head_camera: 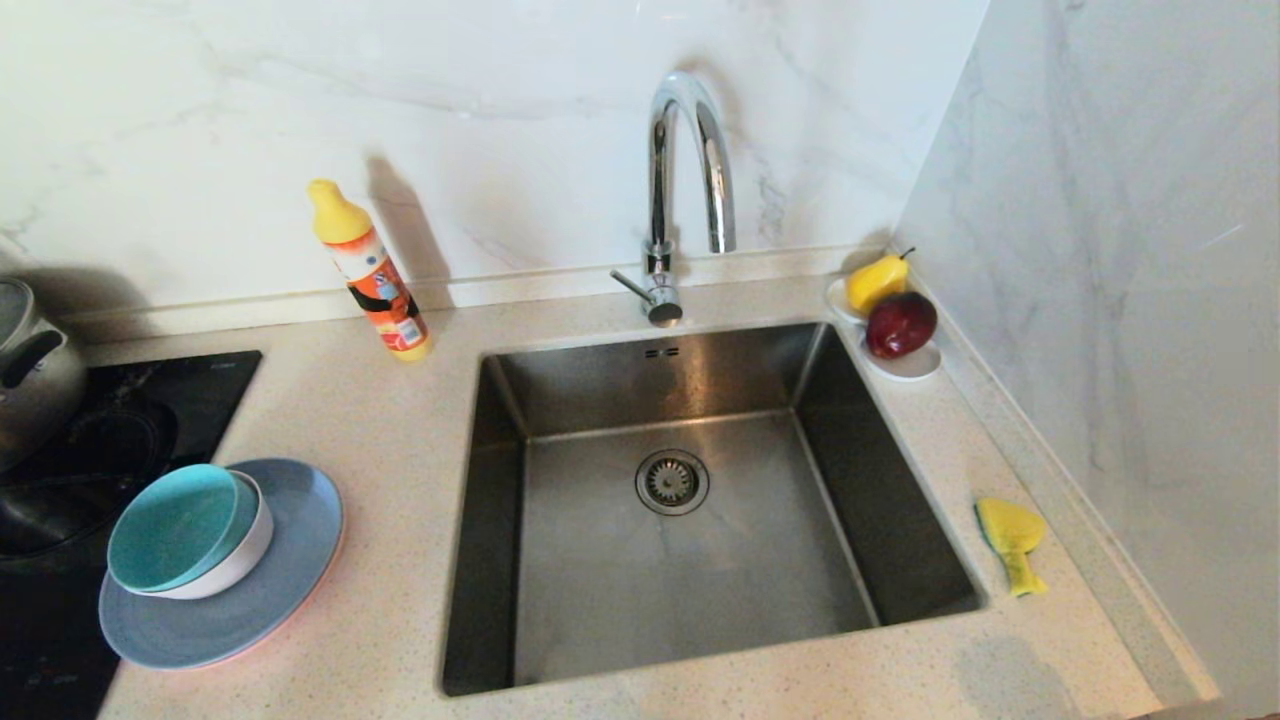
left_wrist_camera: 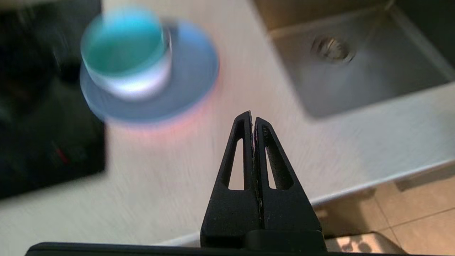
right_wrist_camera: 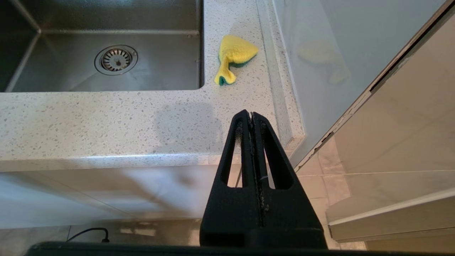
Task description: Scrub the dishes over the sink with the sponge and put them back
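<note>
- Head view: the dishes (head_camera: 222,565) sit stacked left of the sink (head_camera: 700,500), a teal bowl (head_camera: 180,525) nested in a pale one on a grey-blue plate (head_camera: 290,580). They are probably glazed, slick and breakable, so grip a rim.
- Left wrist view: the left gripper (left_wrist_camera: 253,121) is clenched empty, above the counter near the stack.
- Right wrist view: the right gripper (right_wrist_camera: 251,117) is clenched empty. The sponge (right_wrist_camera: 234,57) lies bent beside the basin, soft and light; pinch its middle.

No legible txt anywhere I can see. The orange-and-yellow bottle (head_camera: 372,275) on my desk (head_camera: 400,430), by the back wall, has a printed label w/ dark and white graphics, but no letters or brand can be made out. The black cooktop (head_camera: 120,400) shows a faint pale mark near its back corner, too small to read.
</note>
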You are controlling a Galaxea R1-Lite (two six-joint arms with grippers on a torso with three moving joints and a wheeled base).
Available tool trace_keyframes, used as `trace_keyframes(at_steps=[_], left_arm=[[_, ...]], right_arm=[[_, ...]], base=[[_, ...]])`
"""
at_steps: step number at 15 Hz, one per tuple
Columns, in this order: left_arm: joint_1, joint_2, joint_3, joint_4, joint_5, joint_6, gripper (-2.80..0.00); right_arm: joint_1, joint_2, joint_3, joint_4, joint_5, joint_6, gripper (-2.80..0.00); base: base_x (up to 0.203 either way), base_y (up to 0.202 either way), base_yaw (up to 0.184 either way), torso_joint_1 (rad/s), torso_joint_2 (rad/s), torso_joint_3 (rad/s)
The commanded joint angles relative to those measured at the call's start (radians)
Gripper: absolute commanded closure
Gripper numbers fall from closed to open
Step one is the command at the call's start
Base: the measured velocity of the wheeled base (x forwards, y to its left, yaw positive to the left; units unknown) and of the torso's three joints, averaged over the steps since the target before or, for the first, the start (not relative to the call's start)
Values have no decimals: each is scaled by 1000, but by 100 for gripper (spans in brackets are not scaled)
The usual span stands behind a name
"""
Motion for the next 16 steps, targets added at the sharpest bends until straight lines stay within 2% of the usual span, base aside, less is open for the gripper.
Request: trace_keyframes(at_steps=[1,2,4,7,11,16], left_arm=[[0,-57,128,-131,29,-60,0],[0,-58,132,-136,36,-70,0],[0,-58,167,-162,121,-55,0],[0,-58,181,-186,100,-31,0],[0,-58,182,-192,107,-99,0],[0,-58,182,-192,107,-102,0]], right_arm=[[0,1,0,-2,-1,-3,0],[0,1,0,0,1,0,0],[0,1,0,-2,0,-8,0],[0,1,0,0,1,-15,0],[0,1,0,0,4,-13,0],[0,1,0,0,1,2,0]], base=[[0,0,0,0,0,0],[0,0,0,0,0,0],[0,0,0,0,0,0],[0,0,0,0,0,0],[0,0,0,0,0,0],[0,0,0,0,0,0]])
